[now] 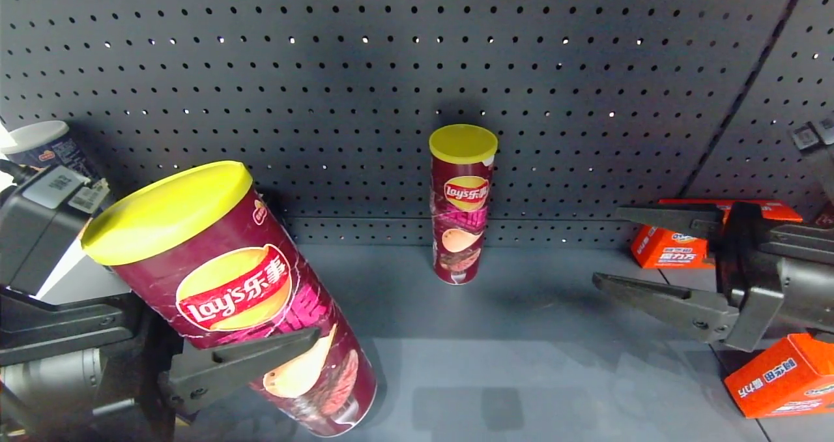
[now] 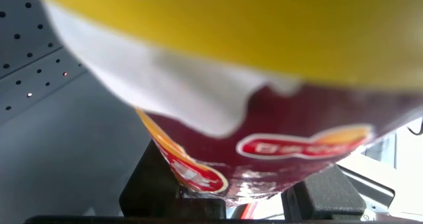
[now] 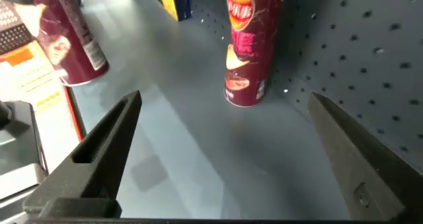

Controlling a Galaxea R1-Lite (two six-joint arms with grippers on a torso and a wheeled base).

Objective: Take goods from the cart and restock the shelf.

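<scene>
While left gripper [image 1: 264, 344] clamps a tilted can [image 1: 215, 266], right gripper [image 1: 609, 246] hovers — fingers [image 1: 658, 302] spread.

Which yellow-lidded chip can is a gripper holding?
The near, tilted can, clamped in the left gripper; the other can stands upright and free by the pegboard wall.

Maroon chip cans, yellow lids: two, the near can [image 1: 228, 285] and the far can [image 1: 459, 214]. Dark can, white lid [image 1: 47, 143]: one. Orange boxes: two, the back box [image 1: 671, 250] and the front box [image 1: 782, 377].

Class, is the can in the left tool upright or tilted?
Tilted: the held can leans, yellow lid leftward, while the far can stands straight.
</scene>
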